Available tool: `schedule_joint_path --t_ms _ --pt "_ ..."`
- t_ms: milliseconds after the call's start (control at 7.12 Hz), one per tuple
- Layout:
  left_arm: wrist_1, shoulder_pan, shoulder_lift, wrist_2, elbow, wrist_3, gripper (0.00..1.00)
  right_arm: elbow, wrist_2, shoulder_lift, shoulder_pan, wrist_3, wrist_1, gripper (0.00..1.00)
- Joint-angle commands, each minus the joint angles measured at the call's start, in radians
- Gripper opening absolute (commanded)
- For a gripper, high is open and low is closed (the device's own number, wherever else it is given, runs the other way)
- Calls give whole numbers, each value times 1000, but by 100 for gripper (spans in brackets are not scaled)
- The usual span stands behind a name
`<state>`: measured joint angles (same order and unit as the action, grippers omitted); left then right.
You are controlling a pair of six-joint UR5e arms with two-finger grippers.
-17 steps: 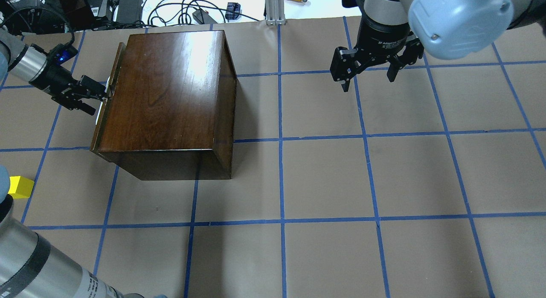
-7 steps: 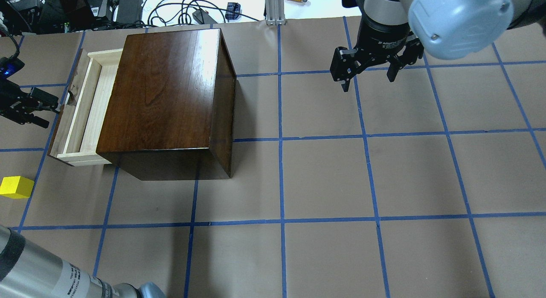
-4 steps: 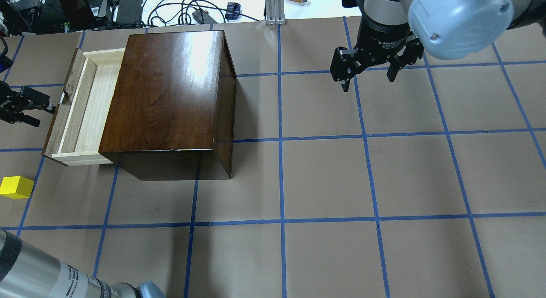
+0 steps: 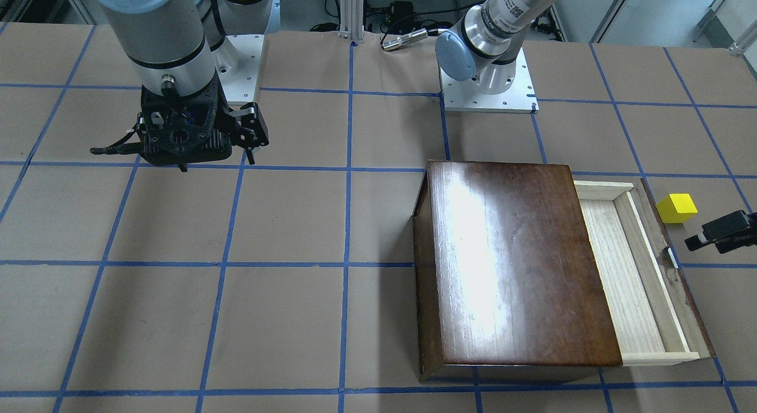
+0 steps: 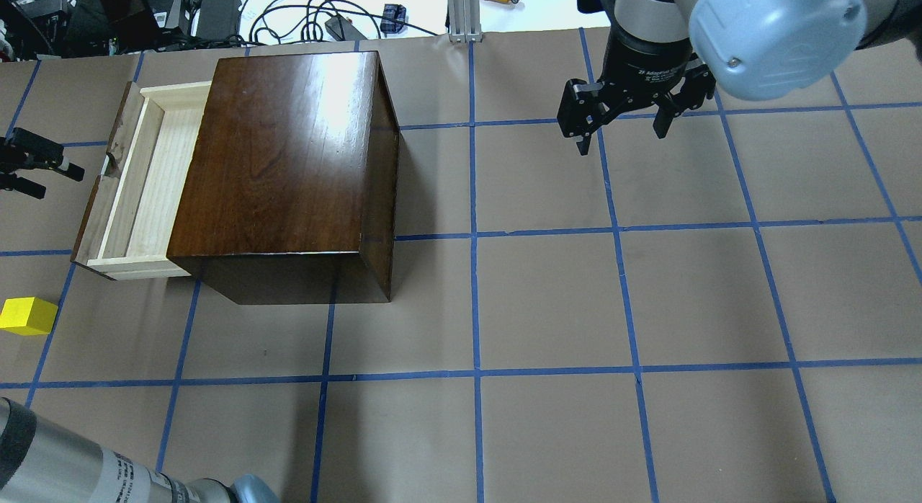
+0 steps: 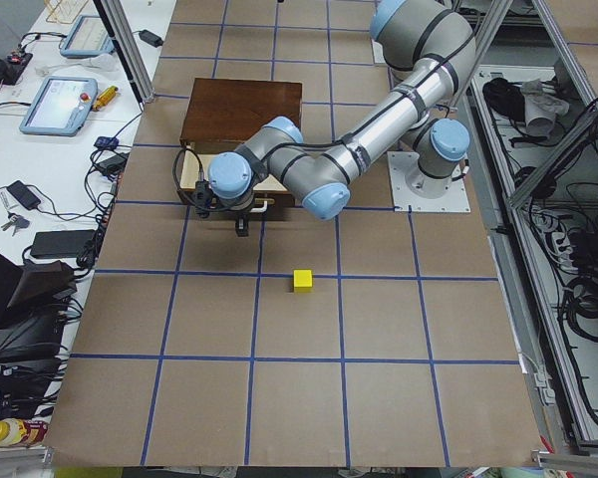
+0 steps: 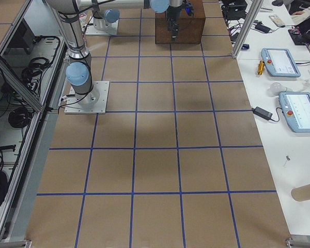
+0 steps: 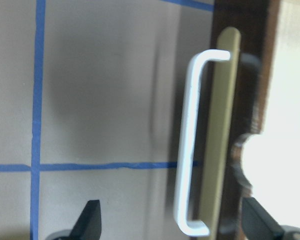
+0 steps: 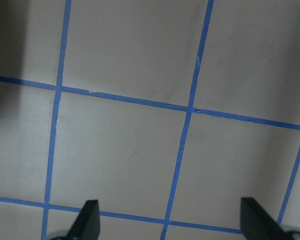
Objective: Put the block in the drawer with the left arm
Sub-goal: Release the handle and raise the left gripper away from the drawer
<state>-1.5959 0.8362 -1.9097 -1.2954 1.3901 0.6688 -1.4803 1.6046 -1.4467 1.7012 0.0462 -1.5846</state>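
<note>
The yellow block [image 5: 27,316] lies on the table left of and nearer than the drawer; it also shows in the front view [image 4: 676,207]. The drawer [image 5: 137,193] stands pulled out of the dark brown box [image 5: 288,157], pale and empty inside. My left gripper [image 5: 61,184] is open and empty, a short way left of the drawer's front and clear of it. In the left wrist view the white handle [image 8: 190,145] sits ahead of the spread fingertips [image 8: 92,217]. My right gripper [image 5: 619,132] is open and empty over the far right of the table.
Cables, chargers and a metal post [image 5: 461,13] lie beyond the table's far edge. The table [image 5: 547,301] is brown paper with a blue tape grid. The left arm's forearm [image 5: 65,467] crosses the near left corner.
The left gripper pulled the drawer out to the left by its handle, then let go and drew back left. The box stayed in place. The right arm has not moved.
</note>
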Motion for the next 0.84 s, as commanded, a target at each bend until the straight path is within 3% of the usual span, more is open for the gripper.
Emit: schedule_joint_path --t_ms 0,281,702 --pt "-96 0 128 -16 4 0 100 0 0 0 0 0 0 100" --pt "-206 4 249 -41 19 -3 100 0 0 0 0 1 0 100" --pt "-199 78 313 -82 61 -100 100 0 0 0 0 1 0 100"
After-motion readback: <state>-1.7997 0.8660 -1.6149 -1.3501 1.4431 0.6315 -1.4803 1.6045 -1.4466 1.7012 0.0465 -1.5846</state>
